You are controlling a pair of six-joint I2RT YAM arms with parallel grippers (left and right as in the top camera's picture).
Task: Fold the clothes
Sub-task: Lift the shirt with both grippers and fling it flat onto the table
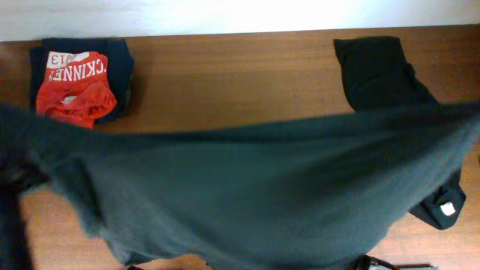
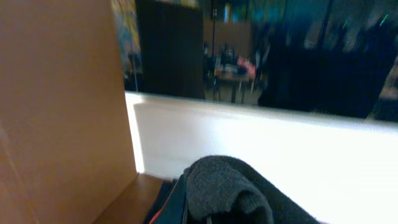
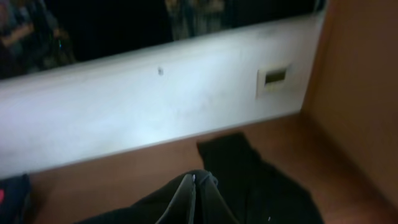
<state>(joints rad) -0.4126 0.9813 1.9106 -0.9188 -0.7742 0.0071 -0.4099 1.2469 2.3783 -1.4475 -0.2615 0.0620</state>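
- A big dark shirt (image 1: 262, 195) hangs spread from the left jaws to the right jaws.
- Both are closed on its cloth.
- A black shirt (image 1: 375, 71) lies past the right jaws.

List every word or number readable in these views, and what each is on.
"13": white, on the red-printed folded shirt.
"CKINNE": white, on the same print, cut off at both ends.
White tag on dark fabric, lower right: too small to read.
Wall plate: blurred, unreadable.
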